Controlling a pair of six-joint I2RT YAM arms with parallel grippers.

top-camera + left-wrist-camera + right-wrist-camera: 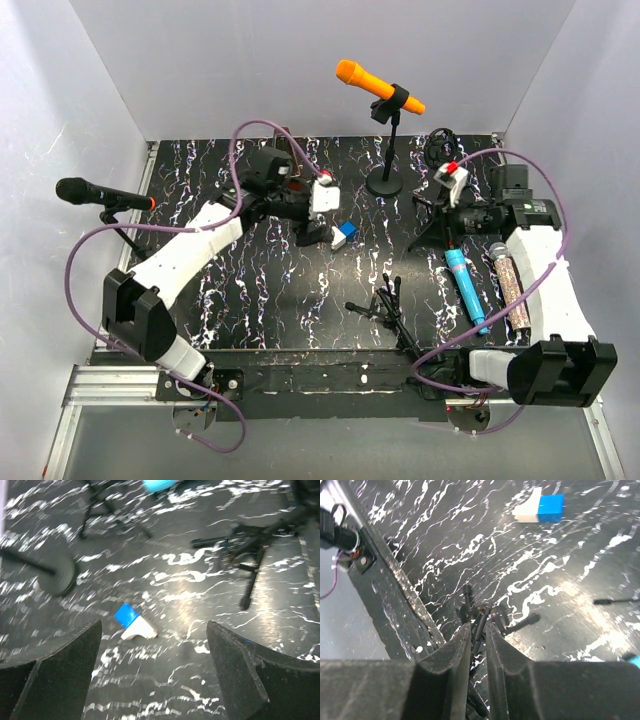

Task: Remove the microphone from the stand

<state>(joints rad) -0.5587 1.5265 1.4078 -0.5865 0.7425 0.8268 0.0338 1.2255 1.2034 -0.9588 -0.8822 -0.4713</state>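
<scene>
Desk (pixel 290 300): black, glossy, veined with white marbling.
Walls: plain pale grey panels, back wall (pixel 250 60) plus one on each side.
Near edge: aluminium frame (pixel 120 385) along the desk.
Light: even; bright glare patch (pixel 185 610) on the desk.

Two robot arms. The left arm (pixel 185 255) and right arm (pixel 545 270) have smooth white shells, black joints and boxy black bases. Thin purple cables (pixel 262 123) loop along each. The left claw (pixel 154 624) and right claw (pixel 478 625) have thick, matte black, wedge-shaped fingers (pixel 55 675).
</scene>
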